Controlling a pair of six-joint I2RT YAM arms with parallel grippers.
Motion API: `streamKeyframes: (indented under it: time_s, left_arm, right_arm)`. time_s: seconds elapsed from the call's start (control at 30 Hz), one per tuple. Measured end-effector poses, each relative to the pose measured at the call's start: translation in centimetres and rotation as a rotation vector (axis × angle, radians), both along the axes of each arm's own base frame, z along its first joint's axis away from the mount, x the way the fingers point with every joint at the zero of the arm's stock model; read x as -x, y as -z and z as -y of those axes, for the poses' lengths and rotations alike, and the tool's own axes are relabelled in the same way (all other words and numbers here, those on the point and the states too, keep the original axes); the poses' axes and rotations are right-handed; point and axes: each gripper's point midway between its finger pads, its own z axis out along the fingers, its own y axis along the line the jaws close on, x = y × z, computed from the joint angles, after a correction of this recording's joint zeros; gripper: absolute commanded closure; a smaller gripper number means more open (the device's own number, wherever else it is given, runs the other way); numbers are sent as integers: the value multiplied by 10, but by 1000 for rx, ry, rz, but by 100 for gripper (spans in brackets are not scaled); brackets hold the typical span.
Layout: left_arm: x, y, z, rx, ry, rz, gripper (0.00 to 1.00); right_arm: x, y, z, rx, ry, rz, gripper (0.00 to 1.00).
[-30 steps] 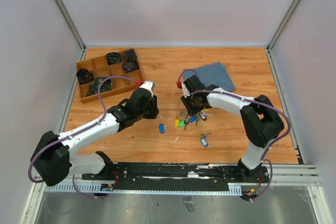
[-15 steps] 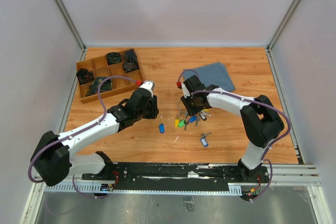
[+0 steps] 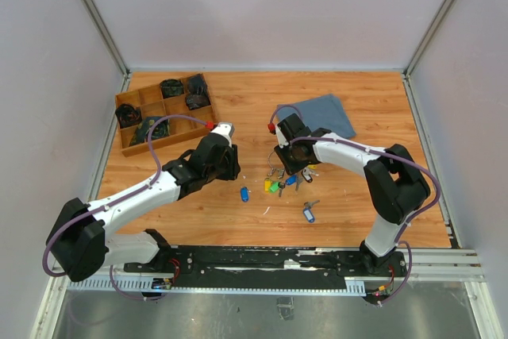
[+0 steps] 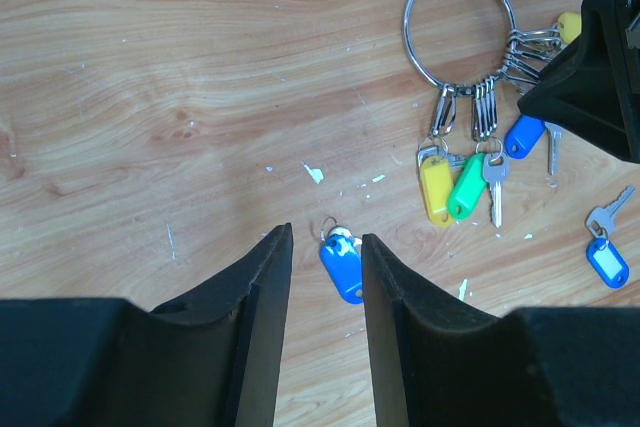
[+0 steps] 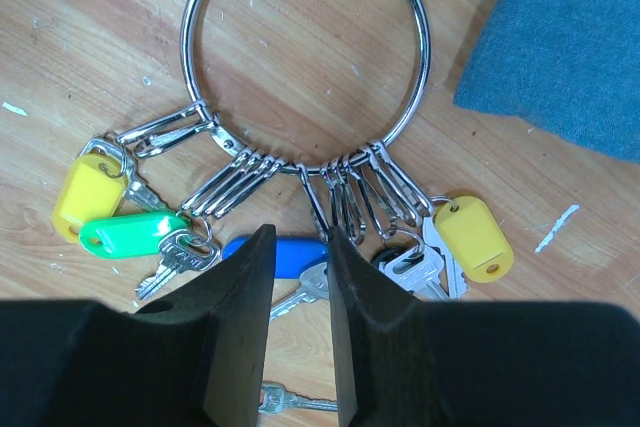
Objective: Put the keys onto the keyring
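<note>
Keyring point(image 5: 300, 164) lies flat, bare wood point(image 5: 300, 47) inside its loop.

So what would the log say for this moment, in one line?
left gripper open above loose blue key | right gripper open over keyring | grey-blue key loose, off the ring
</note>
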Motion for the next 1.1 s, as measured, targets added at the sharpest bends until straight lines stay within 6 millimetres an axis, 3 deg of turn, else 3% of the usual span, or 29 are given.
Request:
streamKeyframes:
  time_s: [0.57,1.1]
  left_arm:
    - [0,0,0,0,0,0,61]
    - [0,0,0,0,0,0,62]
  right_arm:
    - [7,4,-2,-11,-9,-38,72]
    - [10,13,-2,-2,4,-68,82]
